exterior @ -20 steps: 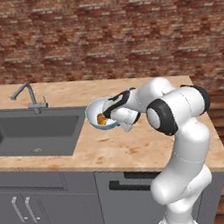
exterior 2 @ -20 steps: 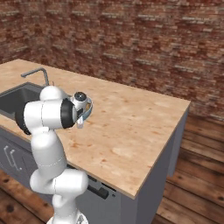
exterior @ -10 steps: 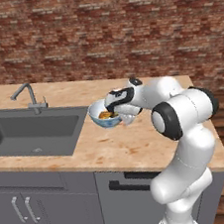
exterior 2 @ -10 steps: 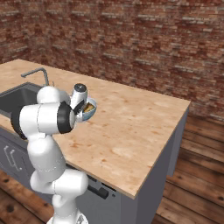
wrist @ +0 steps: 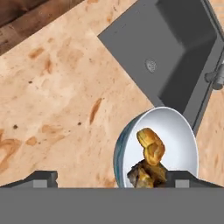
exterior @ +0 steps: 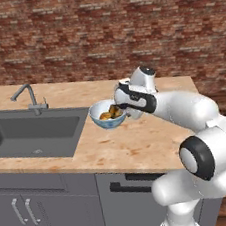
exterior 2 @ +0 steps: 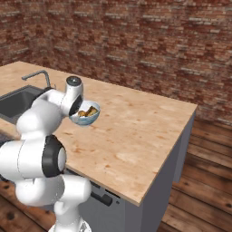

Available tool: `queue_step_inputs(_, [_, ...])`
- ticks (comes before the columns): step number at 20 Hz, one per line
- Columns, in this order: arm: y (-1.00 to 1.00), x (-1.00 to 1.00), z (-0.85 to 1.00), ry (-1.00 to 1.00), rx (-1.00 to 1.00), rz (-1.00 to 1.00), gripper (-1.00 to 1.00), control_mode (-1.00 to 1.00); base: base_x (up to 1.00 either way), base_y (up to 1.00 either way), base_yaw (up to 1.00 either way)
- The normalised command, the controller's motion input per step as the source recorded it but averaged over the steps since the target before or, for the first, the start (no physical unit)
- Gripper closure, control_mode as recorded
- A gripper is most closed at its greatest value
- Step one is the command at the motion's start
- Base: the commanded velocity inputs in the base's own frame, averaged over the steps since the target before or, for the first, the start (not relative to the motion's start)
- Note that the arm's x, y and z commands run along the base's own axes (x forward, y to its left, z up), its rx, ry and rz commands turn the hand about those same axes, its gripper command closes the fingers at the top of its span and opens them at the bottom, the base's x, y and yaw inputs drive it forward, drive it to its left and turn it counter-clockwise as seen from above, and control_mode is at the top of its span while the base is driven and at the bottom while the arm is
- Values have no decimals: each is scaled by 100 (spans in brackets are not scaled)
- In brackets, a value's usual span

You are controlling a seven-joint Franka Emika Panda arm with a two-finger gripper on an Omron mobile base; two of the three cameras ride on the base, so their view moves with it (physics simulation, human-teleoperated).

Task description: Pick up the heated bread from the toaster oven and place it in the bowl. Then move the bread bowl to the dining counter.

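Note:
The pale-blue-and-white bowl (exterior: 107, 117) (exterior 2: 86, 117) (wrist: 176, 127) rests on the dining counter (exterior: 131, 144) (exterior 2: 136, 136) just right of the sink. Inside it lies the golden heated bread (exterior: 106, 116) (exterior 2: 83, 113) (wrist: 151, 144), next to a darker brown chunk (wrist: 142, 172). My gripper (exterior: 122, 106) (wrist: 113, 179) is open right at the bowl's near rim. Its fingertips (wrist: 42, 177) stand wide apart with the rim between them, not gripping it. The toaster oven is out of view.
A dark inset sink (exterior: 32, 133) (wrist: 179, 48) with a metal faucet (exterior: 28, 95) (exterior 2: 41, 75) lies left of the bowl. The counter's right end (exterior 2: 188, 113) drops to a wooden floor. A brick wall runs behind.
The jaws have gone from shut on the bowl's rim to wide open, letting the bowl go. The bowl sits where it was beside the sink, and the hand has tilted up a little.

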Motion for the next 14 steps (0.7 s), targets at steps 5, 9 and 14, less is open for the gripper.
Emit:
queue_step_inputs(5, [-33,-100,61,-27,0,0,-100,-100,0,0,0])
queue_step_inputs(9, [-47,-100,25,-39,0,0,-100,-100,0,0,0])
queue_step_inputs(14, [-17,-100,0,-55,-3,6,-100,-100,0,0,0])
